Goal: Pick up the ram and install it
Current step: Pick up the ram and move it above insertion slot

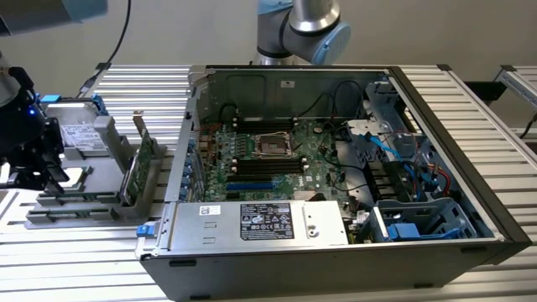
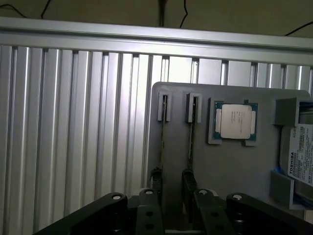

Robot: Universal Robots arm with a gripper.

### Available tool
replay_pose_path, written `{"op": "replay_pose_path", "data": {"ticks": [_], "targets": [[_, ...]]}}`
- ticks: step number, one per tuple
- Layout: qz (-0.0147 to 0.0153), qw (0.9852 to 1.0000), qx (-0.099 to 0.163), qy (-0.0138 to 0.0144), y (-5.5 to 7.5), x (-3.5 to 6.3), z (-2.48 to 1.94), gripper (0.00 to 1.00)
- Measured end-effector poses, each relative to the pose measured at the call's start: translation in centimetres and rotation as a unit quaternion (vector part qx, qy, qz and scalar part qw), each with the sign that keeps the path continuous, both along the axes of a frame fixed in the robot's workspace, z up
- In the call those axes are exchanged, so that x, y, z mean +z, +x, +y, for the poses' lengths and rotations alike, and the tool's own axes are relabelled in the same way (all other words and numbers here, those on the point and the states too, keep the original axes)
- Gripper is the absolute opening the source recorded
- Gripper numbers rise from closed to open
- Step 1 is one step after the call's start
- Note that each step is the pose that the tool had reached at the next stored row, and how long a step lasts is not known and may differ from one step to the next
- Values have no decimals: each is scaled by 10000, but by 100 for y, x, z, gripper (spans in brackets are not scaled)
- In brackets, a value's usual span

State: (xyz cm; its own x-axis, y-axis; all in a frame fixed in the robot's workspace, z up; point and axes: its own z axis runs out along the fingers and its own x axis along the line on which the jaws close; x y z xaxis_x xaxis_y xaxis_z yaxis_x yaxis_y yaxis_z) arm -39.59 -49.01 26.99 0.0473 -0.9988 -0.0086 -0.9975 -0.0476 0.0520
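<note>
The ram (image 2: 162, 137) stands in the tray (image 2: 230, 166), beside the processor (image 2: 236, 122).

Plain pale wall (image 1: 185, 31) behind; ribbed aluminium table (image 1: 67, 267); even light.

Wrist cam is looking down on the grey tray (image 2: 230, 166), which is sitting on the ribbed aluminium table (image 2: 73, 127). Two sticks are standing on edge in parallel slots. The outer ram (image 2: 162, 142) is sitting by the tray's edge and the inner ram (image 2: 191, 139) is sitting beside the CPU (image 2: 236, 121). CPU is lying flat in its own recess, metal lid up. Hard drive (image 2: 302, 154) with a white Toshiba label is sitting just past the CPU, between grey tabs. Gripper (image 2: 172, 180) is hovering over the sticks' near ends. Its black fingers (image 2: 155, 178) are standing apart with bare tray showing between them, one finger lining up with each stick. Can't tell if they're touching.
</note>
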Motion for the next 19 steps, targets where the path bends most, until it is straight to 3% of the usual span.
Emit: {"op": "replay_pose_path", "data": {"ticks": [19], "targets": [[1, 10000, 1, -1, 0, -275, -19, 31]]}}
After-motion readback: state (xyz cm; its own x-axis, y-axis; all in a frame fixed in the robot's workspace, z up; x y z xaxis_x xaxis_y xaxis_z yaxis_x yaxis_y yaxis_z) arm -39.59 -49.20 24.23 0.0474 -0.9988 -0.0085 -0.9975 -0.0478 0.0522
